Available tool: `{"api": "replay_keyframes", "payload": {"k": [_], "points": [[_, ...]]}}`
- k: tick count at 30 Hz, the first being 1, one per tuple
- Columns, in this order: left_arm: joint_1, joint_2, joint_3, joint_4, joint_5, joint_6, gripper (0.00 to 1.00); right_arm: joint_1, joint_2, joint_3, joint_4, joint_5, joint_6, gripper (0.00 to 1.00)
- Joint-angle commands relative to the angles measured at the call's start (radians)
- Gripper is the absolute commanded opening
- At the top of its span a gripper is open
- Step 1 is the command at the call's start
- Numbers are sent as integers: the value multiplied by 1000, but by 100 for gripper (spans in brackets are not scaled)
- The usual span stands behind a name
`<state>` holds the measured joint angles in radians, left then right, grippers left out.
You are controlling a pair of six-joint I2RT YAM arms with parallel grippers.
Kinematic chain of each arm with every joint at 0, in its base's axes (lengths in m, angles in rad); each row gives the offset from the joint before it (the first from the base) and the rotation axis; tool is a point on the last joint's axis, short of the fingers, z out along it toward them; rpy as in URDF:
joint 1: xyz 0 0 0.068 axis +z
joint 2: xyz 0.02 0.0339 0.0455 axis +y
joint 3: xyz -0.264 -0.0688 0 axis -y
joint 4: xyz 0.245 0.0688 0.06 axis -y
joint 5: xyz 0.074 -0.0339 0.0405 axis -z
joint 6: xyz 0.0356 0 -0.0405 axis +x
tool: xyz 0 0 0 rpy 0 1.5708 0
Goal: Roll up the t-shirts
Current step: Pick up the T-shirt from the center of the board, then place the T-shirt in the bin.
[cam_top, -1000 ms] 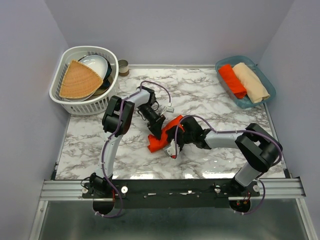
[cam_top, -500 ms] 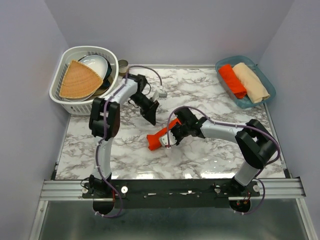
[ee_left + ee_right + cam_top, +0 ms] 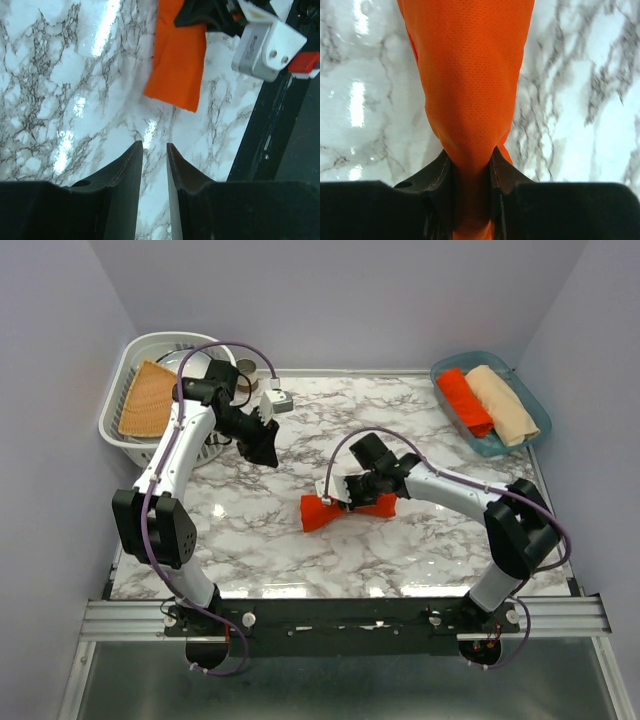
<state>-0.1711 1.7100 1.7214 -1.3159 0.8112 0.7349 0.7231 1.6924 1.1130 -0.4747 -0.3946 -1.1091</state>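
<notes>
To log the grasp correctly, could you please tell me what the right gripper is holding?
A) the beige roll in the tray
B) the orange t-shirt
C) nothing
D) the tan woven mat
B: the right wrist view shows the right gripper pinching the orange t-shirt between its fingers.

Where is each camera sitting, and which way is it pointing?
Top: fixed above and behind the arms, looking down on the marble table; both arms show.
Left wrist: on the left arm, looking past its empty jaws at the table and the orange shirt.
Right wrist: on the right arm, looking down along its jaws, shut on that shirt.
Shared: all three show the shirt.
</notes>
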Motion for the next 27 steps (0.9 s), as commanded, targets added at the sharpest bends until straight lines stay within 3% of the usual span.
{"api": "replay_keyframes", "payload": {"k": [1,7,14,23,27], "points": [[5,-92,-71,44,-35,-17,36,-56,-97,63,-45,103,103,0],[4,-122,-106,99,-9,-38,36,-279,-71,229,-64,201,155,1],[1,-104,-143,224,-108,-103,37,-611,94,517,50,334,258,1],[-2,-7,-89,193,-130,-114,38,-781,533,1068,42,534,341,0],[-2,33,-60,184,-156,-106,38,-792,661,1177,92,597,282,0]]}}
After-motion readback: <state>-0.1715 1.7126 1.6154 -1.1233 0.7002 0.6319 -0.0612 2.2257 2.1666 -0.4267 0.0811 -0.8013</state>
